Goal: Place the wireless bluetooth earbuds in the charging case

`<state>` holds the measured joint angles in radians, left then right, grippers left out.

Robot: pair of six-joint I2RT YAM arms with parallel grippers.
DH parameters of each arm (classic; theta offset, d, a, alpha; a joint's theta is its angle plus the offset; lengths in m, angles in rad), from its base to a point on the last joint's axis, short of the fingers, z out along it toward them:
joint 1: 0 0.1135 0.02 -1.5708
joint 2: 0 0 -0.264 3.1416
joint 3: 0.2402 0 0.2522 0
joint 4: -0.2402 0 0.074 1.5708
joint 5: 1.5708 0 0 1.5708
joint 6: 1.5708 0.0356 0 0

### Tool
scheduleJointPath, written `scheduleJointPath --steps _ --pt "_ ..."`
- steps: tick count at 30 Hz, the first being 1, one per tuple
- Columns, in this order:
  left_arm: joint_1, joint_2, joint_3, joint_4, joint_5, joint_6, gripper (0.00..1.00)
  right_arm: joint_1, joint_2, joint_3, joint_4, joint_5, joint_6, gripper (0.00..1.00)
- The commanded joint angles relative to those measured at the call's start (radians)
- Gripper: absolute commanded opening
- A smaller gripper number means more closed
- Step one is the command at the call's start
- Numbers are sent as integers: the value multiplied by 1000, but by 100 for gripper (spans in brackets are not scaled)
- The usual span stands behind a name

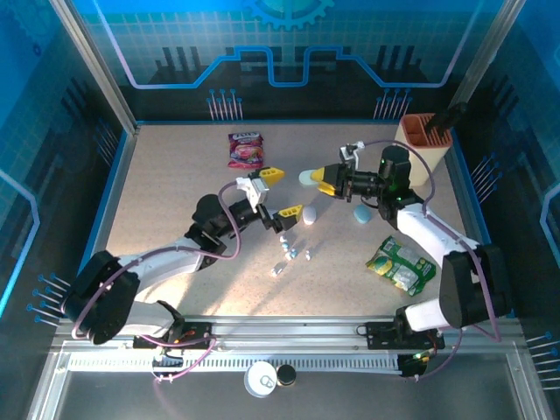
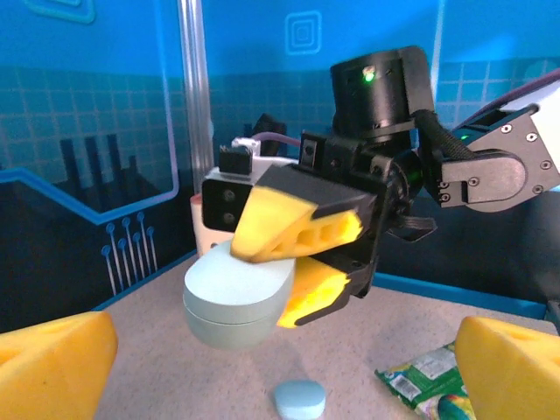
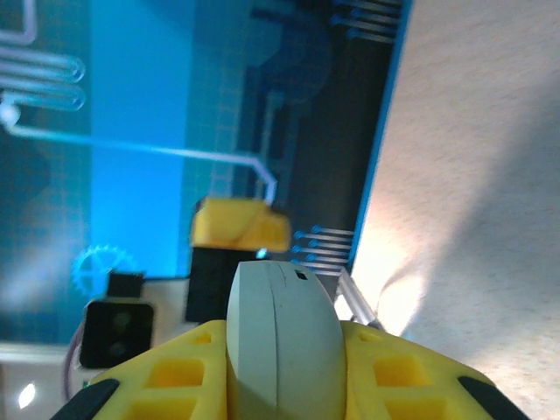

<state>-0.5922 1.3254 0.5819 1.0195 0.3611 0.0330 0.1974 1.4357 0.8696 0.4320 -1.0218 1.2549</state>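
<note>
Two pincers meet above the middle of the worktop [image 1: 175, 201]. The right pincer [image 1: 322, 180] is closed on a pale charging case [image 1: 306, 178], its yellow fingers pressing the two broad faces. The left wrist view shows the charging case [image 2: 234, 302] lifted clear of the surface, rounded end pointing left towards the other arm. The right wrist view shows the seam of the charging case [image 3: 280, 337] running between the fingers, and the lid looks shut. The hold seems meant to present the case in the air so that the other arm can work on it; the lid probably has to come up before anything can go in.

The left pincer [image 1: 282, 193] is spread wide with nothing between its fingers. Its gap faces the free end of the case, just left of it and apart from it. That pose fits an arm ready to take the lid or to turn away and fetch a bud.

Several earbuds [image 1: 289, 253] lie loose on the worktop in a small scatter, nearer than both pincers. They sit just on the near side of the left pincer and to the near left of the right one. None touches a finger, and none is in the case. A blue case [image 1: 361, 213] rests on the surface to the near right of the held one. A green packet [image 1: 401, 265] lies further to the near right, and a pink packet [image 1: 246, 149] sits at the far side.
</note>
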Motion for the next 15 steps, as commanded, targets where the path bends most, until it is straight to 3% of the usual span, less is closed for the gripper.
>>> scheduleJointPath --steps 1,7,10,15 --pt "-6 -89 -39 -129 -93 52 99 -56 49 -11 -192 67 -211 20" --pt "-6 -181 -24 -435 -252 69 99 -115 126 54 -550 348 -562 20" --pt "-6 -163 8 -563 -365 68 99 -121 189 63 -583 428 -627 21" --pt "-7 -117 46 -645 -464 34 99 -132 302 72 -571 454 -658 22"
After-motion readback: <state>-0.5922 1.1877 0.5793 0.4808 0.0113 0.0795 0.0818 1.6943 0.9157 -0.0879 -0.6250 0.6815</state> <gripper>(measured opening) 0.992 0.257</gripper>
